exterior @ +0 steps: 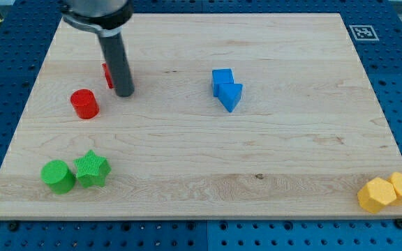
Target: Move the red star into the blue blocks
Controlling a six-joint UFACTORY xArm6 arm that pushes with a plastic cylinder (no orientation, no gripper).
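The red star (107, 74) is mostly hidden behind my rod at the view's upper left; only a red sliver shows to the left of the rod. My tip (124, 93) rests on the board right beside the star, on its right. Two blue blocks touch each other near the middle of the board: a blue cube (222, 79) and a blue triangular block (232, 95) just below and to the right of it. They lie well to the right of my tip.
A red cylinder (84, 104) stands to the lower left of my tip. A green cylinder (58, 176) and a green star (92, 169) sit at the bottom left. Two yellow blocks (388, 192) sit at the bottom right corner of the wooden board (187, 174).
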